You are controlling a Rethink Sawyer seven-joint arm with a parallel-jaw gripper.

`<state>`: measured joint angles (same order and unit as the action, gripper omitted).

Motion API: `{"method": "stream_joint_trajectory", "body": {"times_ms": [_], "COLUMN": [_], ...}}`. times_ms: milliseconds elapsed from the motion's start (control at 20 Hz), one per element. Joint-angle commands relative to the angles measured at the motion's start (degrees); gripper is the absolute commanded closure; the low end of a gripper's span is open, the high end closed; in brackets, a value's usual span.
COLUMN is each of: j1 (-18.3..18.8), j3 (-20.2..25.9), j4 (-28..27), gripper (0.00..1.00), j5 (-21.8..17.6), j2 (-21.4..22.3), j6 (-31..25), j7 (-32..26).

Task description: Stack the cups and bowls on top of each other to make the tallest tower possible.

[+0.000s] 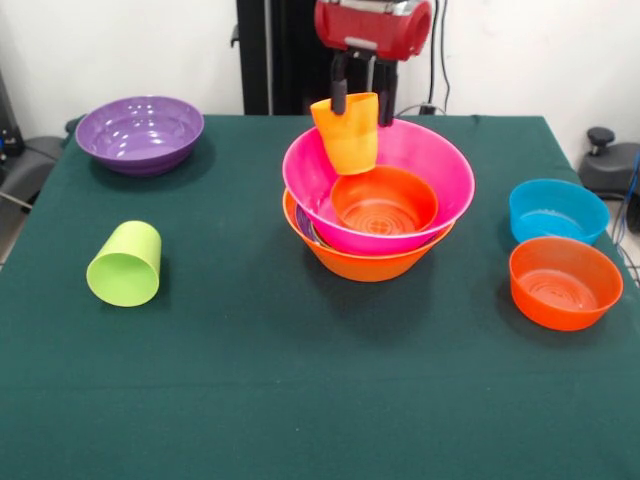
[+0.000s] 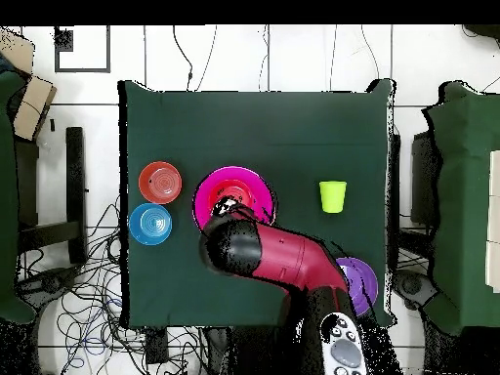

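My gripper is shut on the orange cup and holds it tilted just above the far left rim of the pink bowl. The pink bowl tops the tower. A small red-orange bowl sits inside it, a purple bowl's edge shows under it, and the yellow-orange bowl is at the base. The lime green cup lies on its side at the left, mouth toward the camera. In the overhead view the arm covers part of the pink bowl. The small lime green bowl is out of view.
A wide purple bowl stands at the far left corner. A blue bowl and a red-orange bowl stand side by side at the right. All rest on the green table.
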<state>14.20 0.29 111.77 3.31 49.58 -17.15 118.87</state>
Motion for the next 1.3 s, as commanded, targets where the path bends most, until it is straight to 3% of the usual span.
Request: {"method": "stream_joint_trajectory", "body": {"times_ms": [50, 400, 550, 900, 1300], "j1": [3.58, 6.28, 5.41, -0.22, -0.93], "j3": [8.38, 10.52, 9.53, 4.32, 3.96], "j4": [6.06, 8.65, 8.73, 5.88, 4.44], "gripper": [0.0, 0.0, 0.0, 0.0, 0.0], "j5": [-2.61, -2.98, -2.64, 0.22, 1.56], "j2": [-6.36, -4.9, -4.41, 0.57, 4.64], "j6": [11.43, 11.88, 11.49, 1.23, -5.9], "j7": [6.02, 5.11, 5.34, 5.6, 5.66]}}
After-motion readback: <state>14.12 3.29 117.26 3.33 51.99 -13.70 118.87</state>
